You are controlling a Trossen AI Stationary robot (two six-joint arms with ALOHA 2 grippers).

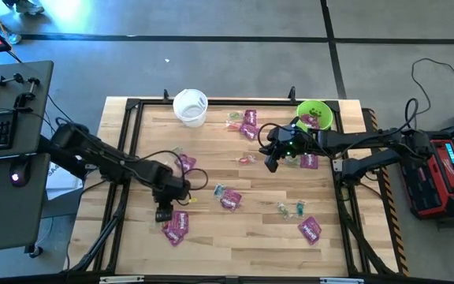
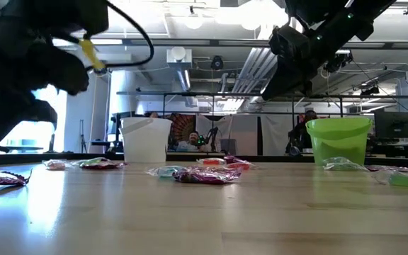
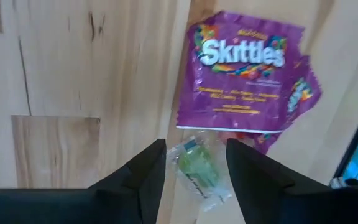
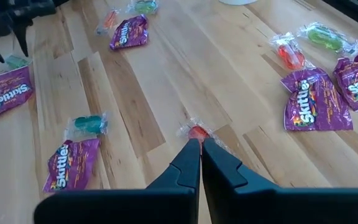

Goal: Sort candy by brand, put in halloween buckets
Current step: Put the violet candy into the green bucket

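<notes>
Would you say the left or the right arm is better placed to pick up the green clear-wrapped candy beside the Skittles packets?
Left: its gripper has open fingers either side of the green candy. The right gripper is across the table.

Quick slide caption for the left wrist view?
Left gripper open around a green clear-wrapped candy beside a purple Skittles packet.

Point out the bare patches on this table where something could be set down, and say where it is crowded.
Bare wood lies along the near edge between the purple packet by the left gripper and the packet at near right, and in the far-left corner beside the white bucket. It is crowded between the green bucket and the right gripper.
</notes>
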